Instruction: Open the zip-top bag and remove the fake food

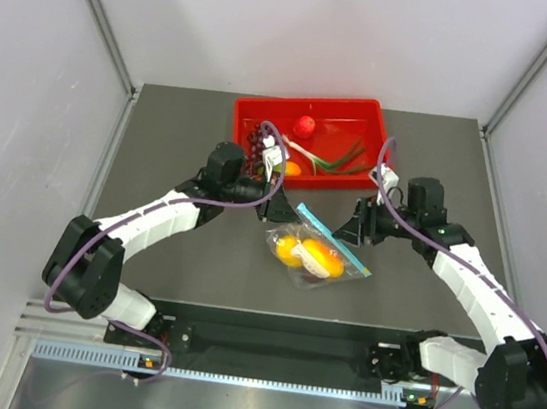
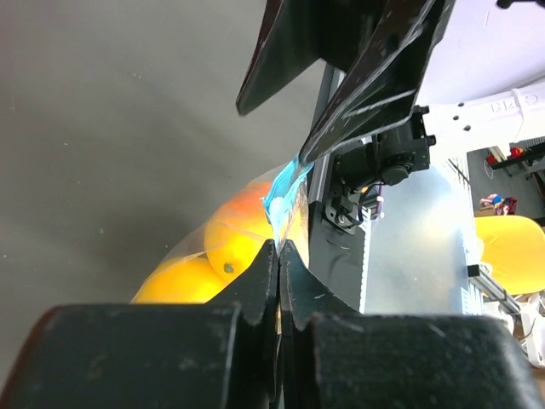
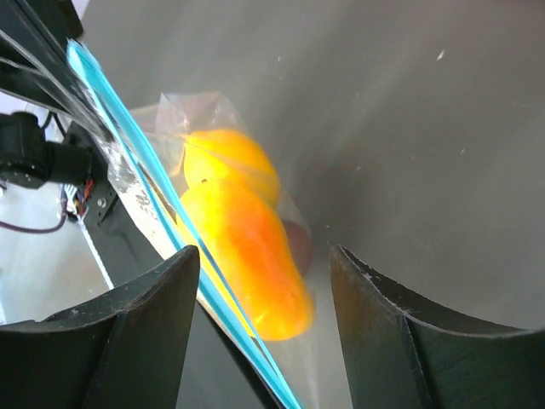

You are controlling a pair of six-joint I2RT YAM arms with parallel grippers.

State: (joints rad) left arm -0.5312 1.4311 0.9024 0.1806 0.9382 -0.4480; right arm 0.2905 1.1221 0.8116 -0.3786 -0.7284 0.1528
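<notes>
Maroon piece (image 3: 297,242) mostly hidden behind mango (image 3: 247,256) inside zip-top bag (image 3: 203,111).

Three views: one overhead, two wrist close-ups.
Top external looks down from above the near edge over the whole table (image 1: 166,251); each wrist camera sits very near, facing out between its jaws; all share the zip-top bag (image 1: 315,253).
</notes>
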